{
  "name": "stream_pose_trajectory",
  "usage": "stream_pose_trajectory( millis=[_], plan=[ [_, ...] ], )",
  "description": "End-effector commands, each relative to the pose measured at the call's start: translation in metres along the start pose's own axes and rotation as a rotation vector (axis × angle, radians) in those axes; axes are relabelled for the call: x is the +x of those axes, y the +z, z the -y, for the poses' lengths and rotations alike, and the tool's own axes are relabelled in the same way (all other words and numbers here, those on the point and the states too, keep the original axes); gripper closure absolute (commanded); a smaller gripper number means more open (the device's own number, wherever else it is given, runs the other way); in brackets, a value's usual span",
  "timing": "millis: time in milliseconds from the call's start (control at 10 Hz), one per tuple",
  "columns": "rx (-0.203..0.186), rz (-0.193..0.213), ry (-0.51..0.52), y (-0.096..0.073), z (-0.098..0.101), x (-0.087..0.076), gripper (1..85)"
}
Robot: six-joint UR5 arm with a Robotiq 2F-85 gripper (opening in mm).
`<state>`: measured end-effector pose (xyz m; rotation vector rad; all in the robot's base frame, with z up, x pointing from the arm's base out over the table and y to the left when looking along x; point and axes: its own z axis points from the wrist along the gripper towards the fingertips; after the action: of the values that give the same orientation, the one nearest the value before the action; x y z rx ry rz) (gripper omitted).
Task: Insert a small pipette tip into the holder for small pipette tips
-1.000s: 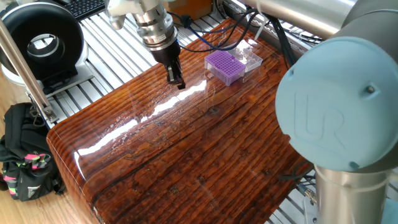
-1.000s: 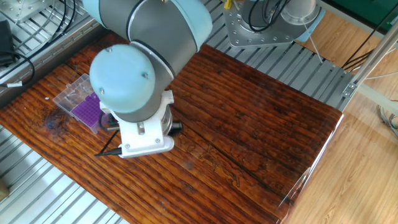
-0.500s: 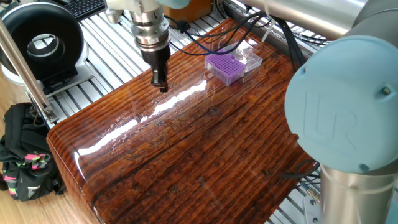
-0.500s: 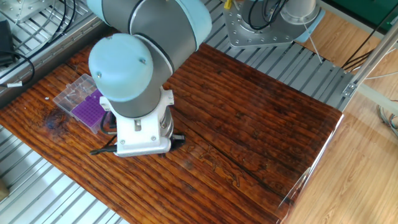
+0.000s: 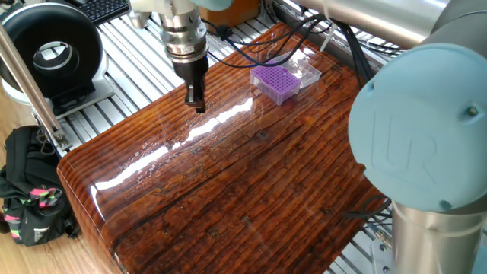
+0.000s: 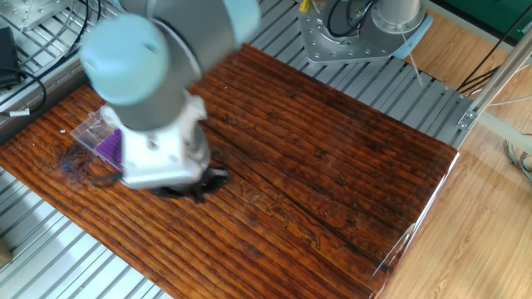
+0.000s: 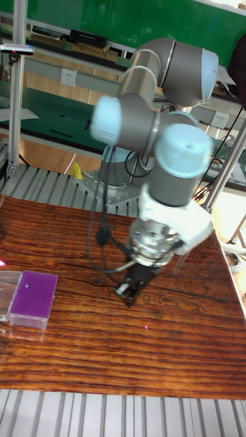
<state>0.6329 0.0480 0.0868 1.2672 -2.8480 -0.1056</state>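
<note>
The holder for small pipette tips is a small purple rack with a clear lid part, standing at the far side of the wooden table. It also shows at the left in the tall fixed view and half behind the blurred arm in the other fixed view. My gripper hangs a hand's width above the wood, well left of the holder. Its dark fingers stand together, shut. No small pipette tip can be made out; it is too small to tell whether one sits between the fingers.
A black round device and a black bag sit left of the table, off its edge. Cables trail behind the holder. The arm's big blue joint fills the right foreground. Metal slats surround the table.
Over the last second the gripper swung left, away from the holder, and turned about its axis. The other fixed view shows the arm blurred, still moving left.
</note>
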Motion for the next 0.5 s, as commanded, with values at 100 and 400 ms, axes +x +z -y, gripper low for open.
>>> stream_pose_trajectory(
  millis=[100,400],
  plan=[
    [-0.041,0.108,-0.064,0.002,0.027,0.032,84.7],
    [-0.061,0.124,-0.102,0.002,0.021,0.03,84.7]
  ],
)
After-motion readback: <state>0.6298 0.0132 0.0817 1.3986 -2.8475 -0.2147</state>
